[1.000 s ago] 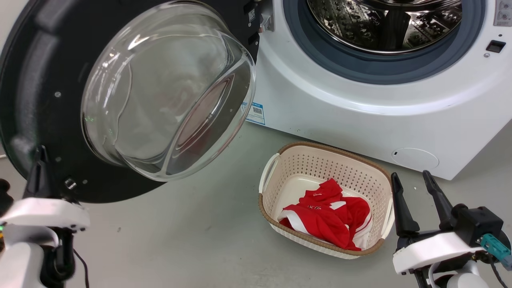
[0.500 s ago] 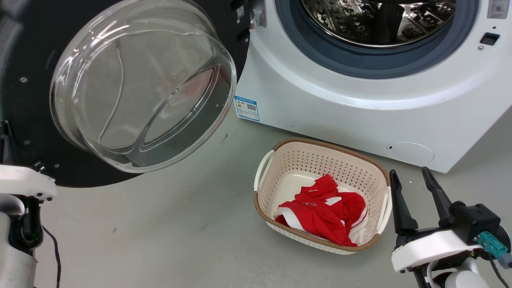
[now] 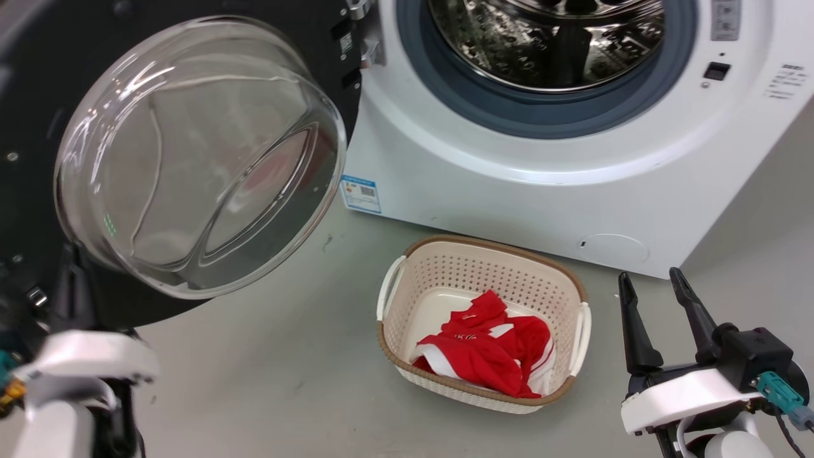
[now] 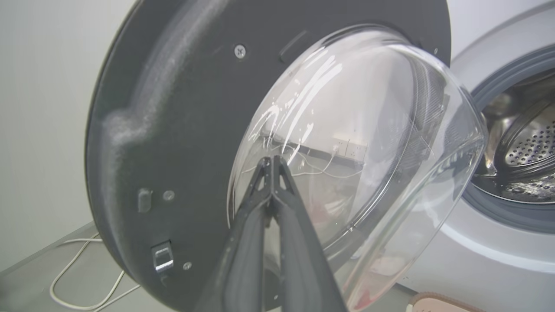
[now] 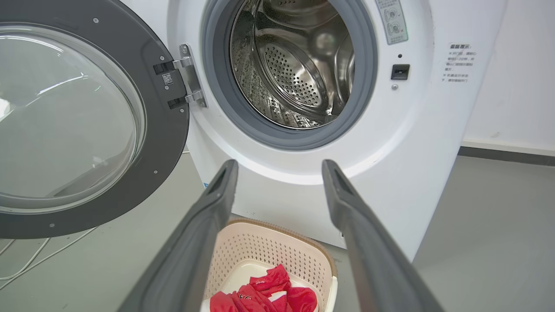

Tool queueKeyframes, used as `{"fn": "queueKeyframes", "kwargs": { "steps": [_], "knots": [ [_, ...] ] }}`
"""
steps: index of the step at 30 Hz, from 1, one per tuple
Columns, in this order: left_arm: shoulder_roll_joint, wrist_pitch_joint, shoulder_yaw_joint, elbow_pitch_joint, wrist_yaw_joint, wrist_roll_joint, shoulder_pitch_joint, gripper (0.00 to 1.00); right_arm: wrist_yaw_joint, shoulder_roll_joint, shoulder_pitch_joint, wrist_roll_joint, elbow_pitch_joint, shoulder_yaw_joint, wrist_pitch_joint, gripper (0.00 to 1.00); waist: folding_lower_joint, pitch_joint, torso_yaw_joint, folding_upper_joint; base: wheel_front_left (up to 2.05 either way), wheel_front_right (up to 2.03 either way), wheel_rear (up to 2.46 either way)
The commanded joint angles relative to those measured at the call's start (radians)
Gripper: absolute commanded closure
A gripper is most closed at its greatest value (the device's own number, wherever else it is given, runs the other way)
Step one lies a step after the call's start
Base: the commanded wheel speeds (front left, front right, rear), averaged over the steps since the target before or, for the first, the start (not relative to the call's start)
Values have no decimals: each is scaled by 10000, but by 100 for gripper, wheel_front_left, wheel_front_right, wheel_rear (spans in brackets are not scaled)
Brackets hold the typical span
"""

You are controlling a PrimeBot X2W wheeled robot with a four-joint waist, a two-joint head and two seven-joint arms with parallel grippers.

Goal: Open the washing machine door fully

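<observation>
Left gripper (image 4: 272, 161): jaws pressed together to a single point, holding nothing. In the left wrist view the tips lie over the clear glass bowl of the washing machine door (image 5: 167, 130); whether they touch it cannot be told. In the head view one dark finger stands against the lower black rim. Right gripper (image 3: 649, 275): jaws spread wide, empty, poised above the floor (image 3: 286, 369) just beside the basket (image 3: 483, 261), which holds a red garment (image 3: 483, 356). The door hangs from its hinge (image 5: 188, 82) on the left edge of the washing machine (image 3: 509, 191) and is swung well clear of the grey gasket (image 3: 509, 111) and steel drum (image 3: 547, 44), its inner face and bowl turned outward toward the robot. The mouth is entirely uncovered. A pale cable (image 4: 82, 277) lies on the floor under the door. Judgement: the push is over, the closed left jaws drawing back from the door. The door looks near full travel, though the hinge stop cannot be read. The next move is to bring the left gripper away from the door and open its jaws.
</observation>
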Motion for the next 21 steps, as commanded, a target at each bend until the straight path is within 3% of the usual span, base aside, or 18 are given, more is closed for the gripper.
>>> {"fn": "queueKeyframes", "kwargs": {
  "steps": [1,13,21],
  "knots": [
    [-199,-19,-16,-275,25,163,268,100,-7,18,-86,11,18,24,-61,0,1,-165,-222,0,0,0,0],
    [-1627,-20,-789,-2193,-215,1694,1608,100,-7,18,105,82,236,34,-180,0,1,-630,-1303,0,0,0,0],
    [-1803,-21,-1448,-1747,-498,2529,1410,100,-7,18,290,71,315,37,-198,0,1,-890,-2158,0,0,0,0]
  ]
}}
